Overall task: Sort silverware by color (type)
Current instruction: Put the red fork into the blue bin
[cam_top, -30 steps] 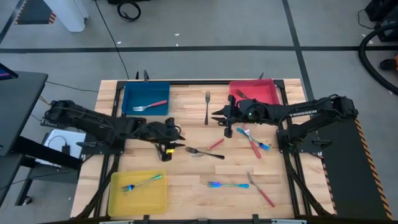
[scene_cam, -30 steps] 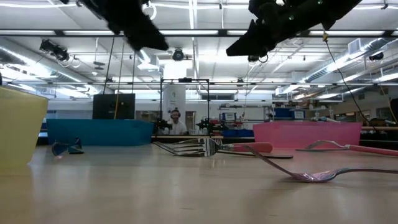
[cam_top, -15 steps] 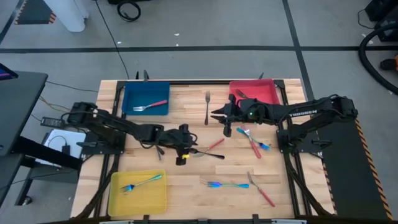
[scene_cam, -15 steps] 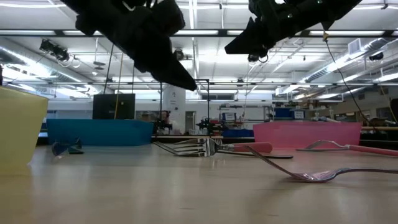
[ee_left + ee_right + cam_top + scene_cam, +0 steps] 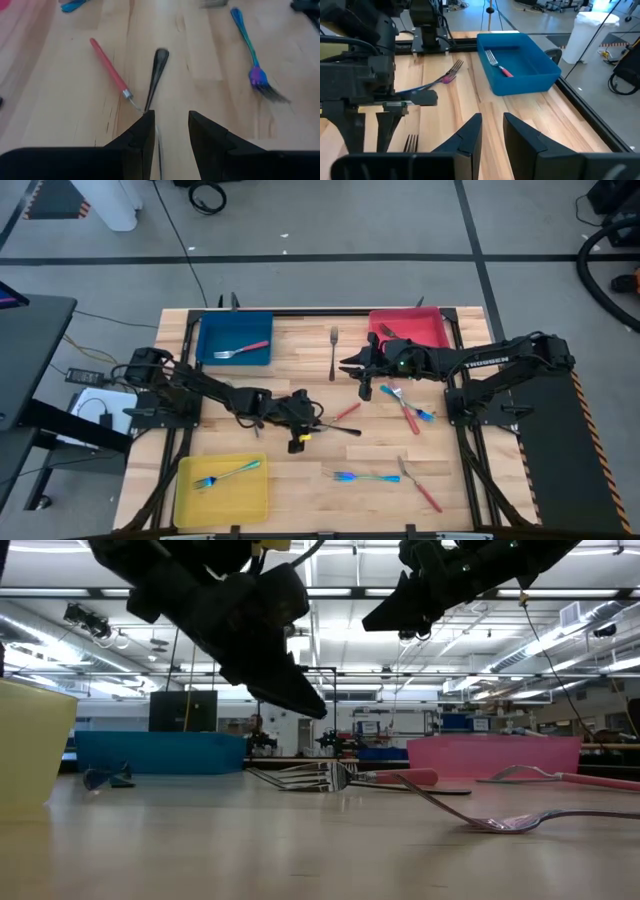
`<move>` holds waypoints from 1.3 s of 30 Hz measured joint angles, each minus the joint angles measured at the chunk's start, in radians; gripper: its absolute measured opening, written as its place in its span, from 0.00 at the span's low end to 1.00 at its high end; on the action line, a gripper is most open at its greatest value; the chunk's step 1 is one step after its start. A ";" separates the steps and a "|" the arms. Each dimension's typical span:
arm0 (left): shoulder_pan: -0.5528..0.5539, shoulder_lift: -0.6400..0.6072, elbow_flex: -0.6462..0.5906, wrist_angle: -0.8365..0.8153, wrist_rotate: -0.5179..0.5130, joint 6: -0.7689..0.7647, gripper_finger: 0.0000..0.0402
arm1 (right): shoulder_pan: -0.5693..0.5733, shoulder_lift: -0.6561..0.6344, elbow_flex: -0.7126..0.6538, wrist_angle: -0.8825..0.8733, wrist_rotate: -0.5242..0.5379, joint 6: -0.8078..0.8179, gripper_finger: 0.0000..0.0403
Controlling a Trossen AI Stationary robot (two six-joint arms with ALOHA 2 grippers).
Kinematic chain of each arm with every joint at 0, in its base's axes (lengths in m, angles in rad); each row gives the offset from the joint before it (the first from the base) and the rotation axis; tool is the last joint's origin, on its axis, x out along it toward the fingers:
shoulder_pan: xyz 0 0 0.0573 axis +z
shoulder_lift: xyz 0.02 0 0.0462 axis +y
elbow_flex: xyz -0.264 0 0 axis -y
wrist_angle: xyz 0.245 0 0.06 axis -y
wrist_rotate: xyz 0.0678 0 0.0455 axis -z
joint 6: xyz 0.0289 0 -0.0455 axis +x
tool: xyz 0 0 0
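Wooden slatted table point(image 5: 300, 470), grey floor around it, seen from above.

Left section. Yellow tray point(image 5: 190, 500) at the near left corner, holding one blue-cyan fork point(image 5: 228, 474). Blue tray point(image 5: 212, 332) at the far left, holding one red-handled fork point(image 5: 243, 349). Left arm reaching from the left edge toward the table's middle; left gripper point(image 5: 312, 417) hangs over a dark grey fork point(image 5: 330, 426), fingers parted with a narrow gap, nothing between them. In the left wrist view the dark handle point(image 5: 156, 74) of that fork lies on the wood in line with the gap between the fingers point(image 5: 141, 136).

Middle section. Red-handled utensil point(image 5: 347, 411) just beside the dark fork, their ends meeting. Plain grey fork point(image 5: 333, 353) lying lengthwise toward the far edge. Blue-cyan fork point(image 5: 362, 477) near the front edge.

Right section. Red tray point(image 5: 432, 320) at the far right. Right gripper point(image 5: 352, 367) hovers just in front of it, fingers slightly apart and empty. Red-handled piece point(image 5: 409, 414) crossed with a blue-cyan piece point(image 5: 405, 402) right of the middle. Another red-handled utensil point(image 5: 423, 488) at the front right.
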State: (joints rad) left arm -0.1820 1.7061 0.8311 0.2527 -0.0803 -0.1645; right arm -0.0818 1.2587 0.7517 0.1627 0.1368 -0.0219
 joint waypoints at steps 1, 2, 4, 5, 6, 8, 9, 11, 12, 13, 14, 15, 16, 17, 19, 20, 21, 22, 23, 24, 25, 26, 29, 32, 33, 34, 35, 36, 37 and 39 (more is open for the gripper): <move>0.003 0.004 0.000 0.008 0.000 -0.010 0.30 | 0.000 0.000 0.000 0.000 0.000 0.000 0.22; 0.005 0.008 0.000 0.010 0.000 -0.018 0.30 | 0.000 0.000 0.000 0.000 0.000 0.000 0.22; 0.011 0.016 0.000 0.024 0.000 -0.039 0.30 | 0.000 0.000 0.000 0.000 0.000 0.000 0.22; 0.012 0.023 0.000 0.033 0.000 -0.045 0.30 | 0.000 0.000 0.000 0.000 -0.001 0.001 0.22; 0.013 0.031 0.001 0.033 0.000 -0.056 0.30 | 0.000 0.000 0.000 -0.001 -0.004 0.004 0.22; 0.016 0.052 0.000 0.034 -0.001 -0.070 0.30 | 0.002 0.000 0.000 -0.005 -0.006 0.015 0.22; 0.016 0.062 0.000 0.035 0.000 -0.081 0.30 | 0.003 0.000 0.000 -0.007 -0.006 0.025 0.22; 0.015 0.079 0.000 0.039 0.000 -0.092 0.30 | 0.007 0.000 0.000 -0.010 -0.013 0.032 0.22; 0.014 0.088 0.000 0.045 0.000 -0.093 0.30 | 0.009 0.000 0.000 -0.012 -0.022 0.032 0.22; 0.014 0.094 0.000 0.047 0.000 -0.095 0.30 | 0.011 0.000 0.000 -0.015 -0.031 0.030 0.22; 0.014 0.098 0.000 0.051 0.000 -0.101 0.30 | 0.013 0.000 0.000 -0.017 -0.037 0.029 0.22; 0.014 0.103 0.000 0.053 0.000 -0.113 0.30 | 0.015 0.000 0.000 -0.016 -0.041 0.028 0.22; 0.014 0.110 0.000 0.056 -0.001 -0.118 0.30 | 0.015 0.000 0.000 -0.015 -0.042 0.024 0.22; 0.015 0.115 0.000 0.053 0.000 -0.120 0.30 | 0.015 0.000 0.000 -0.016 -0.043 0.021 0.22; 0.015 0.130 0.000 0.057 -0.001 -0.120 0.30 | 0.015 0.000 0.000 -0.015 -0.043 0.019 0.22; 0.015 0.137 0.000 0.058 -0.001 -0.121 0.30 | 0.014 0.000 0.000 -0.015 -0.043 0.019 0.22; 0.015 0.143 0.000 0.058 0.000 -0.121 0.30 | 0.014 0.000 0.000 -0.015 -0.043 0.018 0.22; 0.015 0.147 0.000 0.058 0.000 -0.121 0.30 | 0.014 0.000 0.000 -0.014 -0.043 0.015 0.22; 0.015 0.153 0.000 0.062 0.001 -0.121 0.30 | 0.013 0.000 0.000 -0.014 -0.043 0.008 0.22; 0.015 0.160 0.001 0.067 0.005 -0.121 0.30 | 0.013 0.000 0.000 -0.014 -0.043 0.000 0.22; 0.015 0.161 0.000 0.061 0.006 -0.121 0.30 | 0.013 0.000 0.000 -0.013 -0.043 -0.004 0.22; 0.015 0.161 -0.001 0.060 0.006 -0.121 0.30 | 0.013 0.000 0.000 -0.009 -0.043 -0.005 0.22; 0.015 0.160 0.000 0.065 0.006 -0.114 0.29 | 0.013 0.000 0.000 -0.006 -0.043 -0.006 0.22; 0.015 0.160 0.000 0.078 0.006 -0.107 0.25 | 0.013 0.000 0.000 -0.006 -0.043 -0.007 0.22; 0.015 0.160 0.000 0.079 0.006 -0.106 0.23 | 0.013 0.000 0.000 -0.006 -0.043 -0.007 0.22; 0.015 0.160 0.000 0.078 0.006 -0.105 0.20 | 0.013 0.000 0.000 -0.006 -0.043 -0.007 0.22; 0.015 0.160 0.000 0.077 0.006 -0.105 0.18 | 0.013 0.000 0.000 -0.006 -0.043 -0.007 0.22; 0.015 0.160 0.000 0.079 0.006 -0.104 0.14 | 0.013 0.000 0.000 -0.006 -0.043 -0.007 0.22; 0.015 0.160 0.000 0.082 0.006 -0.104 0.11 | 0.013 0.000 0.000 -0.006 -0.043 -0.007 0.22; 0.015 0.160 0.000 0.082 0.007 -0.104 0.04 | 0.012 0.000 0.000 -0.006 -0.043 -0.007 0.22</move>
State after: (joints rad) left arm -0.1671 1.8664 0.8314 0.3350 -0.0736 -0.2686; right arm -0.0696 1.2587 0.7517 0.1562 0.0940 -0.0288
